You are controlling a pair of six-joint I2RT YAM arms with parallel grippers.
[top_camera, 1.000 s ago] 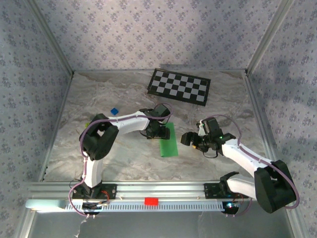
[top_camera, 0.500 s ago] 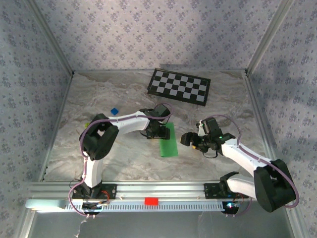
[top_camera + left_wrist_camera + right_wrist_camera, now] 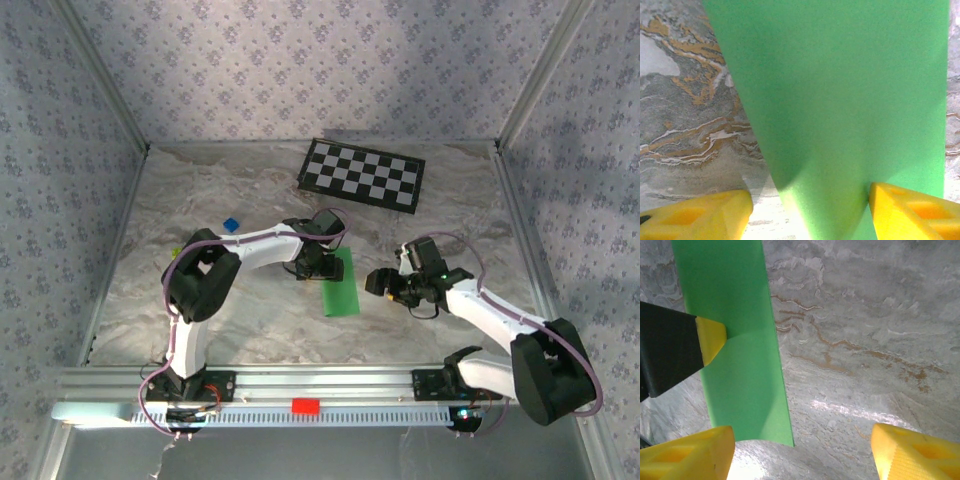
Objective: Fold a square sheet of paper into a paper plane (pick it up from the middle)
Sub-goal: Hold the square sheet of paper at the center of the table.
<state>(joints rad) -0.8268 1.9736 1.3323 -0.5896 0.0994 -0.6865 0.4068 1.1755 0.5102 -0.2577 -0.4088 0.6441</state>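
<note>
The green sheet of paper (image 3: pixel 342 290) lies on the marble table, folded into a long narrow strip. My left gripper (image 3: pixel 318 268) stands open over the strip's far end. In the left wrist view the paper (image 3: pixel 840 100) runs up between the two yellow fingers (image 3: pixel 695 215), and the left gripper (image 3: pixel 805 215) is open astride its left edge. In the right wrist view one left fingertip (image 3: pixel 710 340) rests on the paper (image 3: pixel 735 365). My right gripper (image 3: pixel 383 283) hangs open just right of the strip. The right gripper (image 3: pixel 802 457) is empty, with the strip's near corner just ahead of its left finger. A paper plane is out of view.
A black-and-white checkerboard (image 3: pixel 362 173) lies at the back of the table. A small blue block (image 3: pixel 231 224) sits just behind the left arm's forearm. Patterned walls close in the table on three sides, and an aluminium rail (image 3: pixel 300 385) runs along the near edge.
The right arm has shifted very slightly. The left arm and the green strip lie as before.
</note>
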